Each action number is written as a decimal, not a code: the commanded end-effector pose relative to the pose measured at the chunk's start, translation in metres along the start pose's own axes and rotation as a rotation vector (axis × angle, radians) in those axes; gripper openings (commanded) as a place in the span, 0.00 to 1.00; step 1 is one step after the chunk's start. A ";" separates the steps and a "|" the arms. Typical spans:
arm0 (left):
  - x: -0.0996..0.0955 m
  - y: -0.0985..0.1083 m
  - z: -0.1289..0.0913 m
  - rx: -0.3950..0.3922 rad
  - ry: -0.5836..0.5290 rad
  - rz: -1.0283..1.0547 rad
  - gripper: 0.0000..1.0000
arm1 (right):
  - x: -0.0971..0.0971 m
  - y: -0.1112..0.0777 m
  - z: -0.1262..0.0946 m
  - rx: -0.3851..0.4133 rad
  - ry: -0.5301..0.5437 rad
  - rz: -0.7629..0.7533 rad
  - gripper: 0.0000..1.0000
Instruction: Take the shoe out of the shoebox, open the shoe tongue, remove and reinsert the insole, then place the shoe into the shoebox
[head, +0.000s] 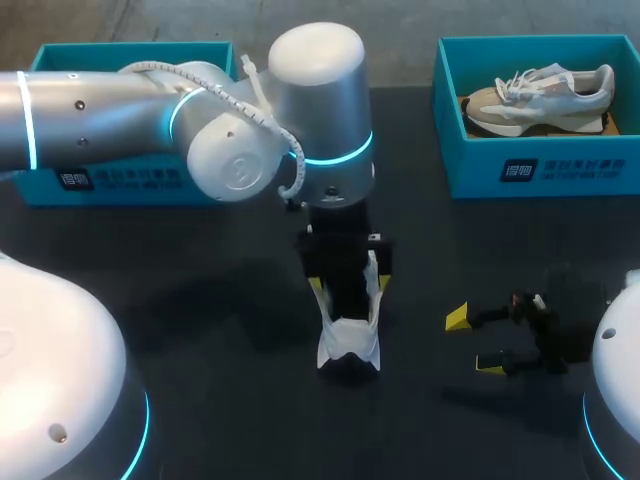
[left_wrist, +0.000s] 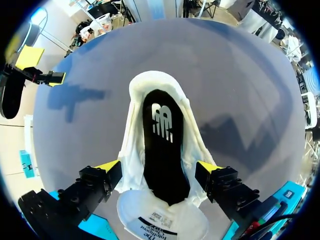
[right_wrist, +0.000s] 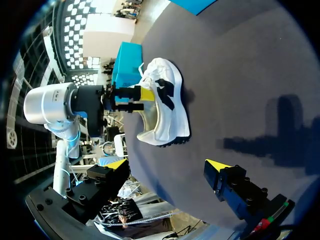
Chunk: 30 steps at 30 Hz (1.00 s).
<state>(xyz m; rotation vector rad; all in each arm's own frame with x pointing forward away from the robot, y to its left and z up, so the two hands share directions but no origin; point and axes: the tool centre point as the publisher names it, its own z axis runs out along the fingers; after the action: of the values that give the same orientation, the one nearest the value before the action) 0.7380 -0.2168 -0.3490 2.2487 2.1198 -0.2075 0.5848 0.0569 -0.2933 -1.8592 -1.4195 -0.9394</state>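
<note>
A white shoe (head: 348, 345) stands in the middle of the table, its heel toward the front edge. In the left wrist view the shoe (left_wrist: 132, 165) is laid wide open: its tongue (left_wrist: 160, 220) is folded back and a black insole (left_wrist: 162, 150) lies inside. My left gripper (head: 350, 285) hangs straight over the shoe's opening. It (left_wrist: 159, 167) is open, one yellow-tipped finger on each side of the shoe. My right gripper (head: 475, 342) hovers open and empty to the right of the shoe. It (right_wrist: 167, 165) looks toward the shoe (right_wrist: 167, 107) from a distance.
A blue shoebox (head: 540, 170) at the back right holds a second, beige and white shoe (head: 540, 95). Another blue box (head: 110, 180) stands at the back left, partly hidden by my left arm. Bare dark tabletop lies around the white shoe.
</note>
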 end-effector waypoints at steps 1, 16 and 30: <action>0.003 0.006 -0.005 -0.005 -0.003 -0.003 0.97 | 0.001 -0.002 -0.001 -0.003 -0.002 0.000 1.00; 0.004 0.025 -0.030 -0.043 -0.033 -0.020 0.96 | 0.001 -0.002 -0.001 -0.003 -0.002 0.000 1.00; 0.011 0.041 -0.063 -0.096 -0.054 -0.024 0.96 | 0.001 -0.002 -0.001 -0.003 -0.002 0.000 1.00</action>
<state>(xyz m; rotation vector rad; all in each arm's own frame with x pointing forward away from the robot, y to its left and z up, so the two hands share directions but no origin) 0.7835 -0.2076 -0.2986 2.1486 2.0873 -0.1652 0.5848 0.0569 -0.2932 -1.8592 -1.4195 -0.9394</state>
